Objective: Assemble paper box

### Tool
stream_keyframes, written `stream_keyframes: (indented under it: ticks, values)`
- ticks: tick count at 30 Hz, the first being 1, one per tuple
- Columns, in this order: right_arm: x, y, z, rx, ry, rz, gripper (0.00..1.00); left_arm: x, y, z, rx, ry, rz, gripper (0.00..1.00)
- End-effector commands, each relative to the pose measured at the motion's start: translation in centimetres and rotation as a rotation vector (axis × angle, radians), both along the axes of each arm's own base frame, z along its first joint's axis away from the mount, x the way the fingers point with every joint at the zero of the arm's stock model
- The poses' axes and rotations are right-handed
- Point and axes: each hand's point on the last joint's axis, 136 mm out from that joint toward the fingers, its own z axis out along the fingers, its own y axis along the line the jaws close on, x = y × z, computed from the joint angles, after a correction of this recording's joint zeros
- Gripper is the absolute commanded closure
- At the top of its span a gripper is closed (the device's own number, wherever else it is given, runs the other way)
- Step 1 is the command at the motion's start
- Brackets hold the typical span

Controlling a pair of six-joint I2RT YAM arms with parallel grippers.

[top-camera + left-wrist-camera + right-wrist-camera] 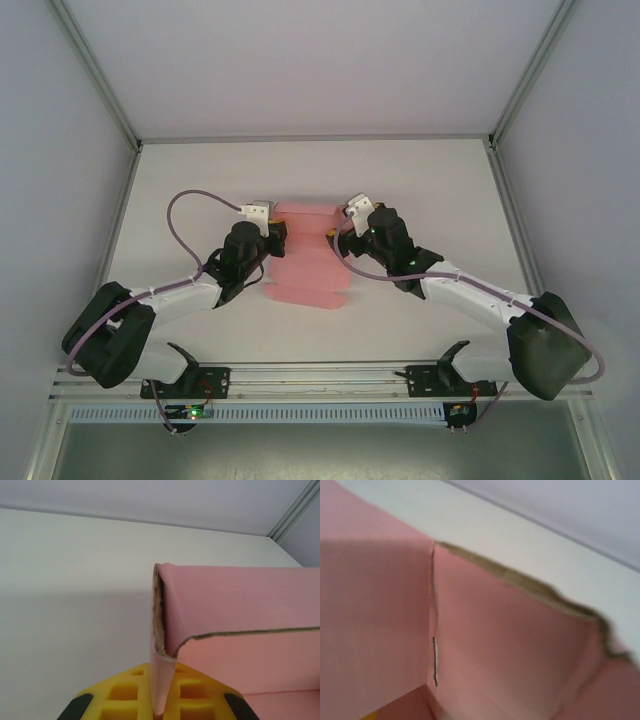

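Yellow gridded finger pads sit closest in the left wrist view. Between them the left gripper pinches a thin upright flap of the paper box — a pink die-cut card piece with creases and flaps. That flap stands up from the jaws with its raw brown edge facing the lens. At a rounded corner it bends to the right into a long pink wall that runs off the right side of the picture. More pink card lies below that wall, at the lower right. The white tabletop spreads to the left and far behind it.

From above, the paper box lies at the middle of the white tabletop, between the two grippers. Its near part lies flat, with stepped flap edges along the right side, and its far end sits between the fingertips. At the card's far-left edge the left gripper has its jaws closed on the card. At the far-right edge is the right gripper — its jaws stand wide apart, and whether they touch the card I cannot tell. Purple cables loop over both arms.

In the right wrist view the paper box is very close and blurred. It shows a vertical crease on the left and a ragged brown top edge, with the white table beyond.
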Motion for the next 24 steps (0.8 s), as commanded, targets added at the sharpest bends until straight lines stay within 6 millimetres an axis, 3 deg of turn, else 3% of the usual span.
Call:
stream_keyframes:
  ticks: [1,10,13,19,24]
  values:
    - [0.5,-1.4,2.8,0.036,-0.095,-0.087,0.02,0.6,-0.5,2.1,-0.055,-0.043,0.002,1.00]
    - [-4.8,-3.7,4.3,0.093,-0.054,-0.012,0.02,0.8,0.9,0.4,0.009,-0.015,0.071,1.00]
    - [-5.9,-5.6,5.5,0.141,-0.070,-0.029,0.02,0.7,1.0,0.5,0.013,-0.025,0.067,1.00]
    - [-4.2,-12.6,5.7,0.193,-0.050,-0.258,0.02,0.2,1.3,1.1,0.003,-0.032,0.048,1.00]
    - [-2.4,-15.0,3.5,0.322,0.105,-0.305,0.02,-0.2,1.7,1.2,0.001,-0.041,0.056,1.00]
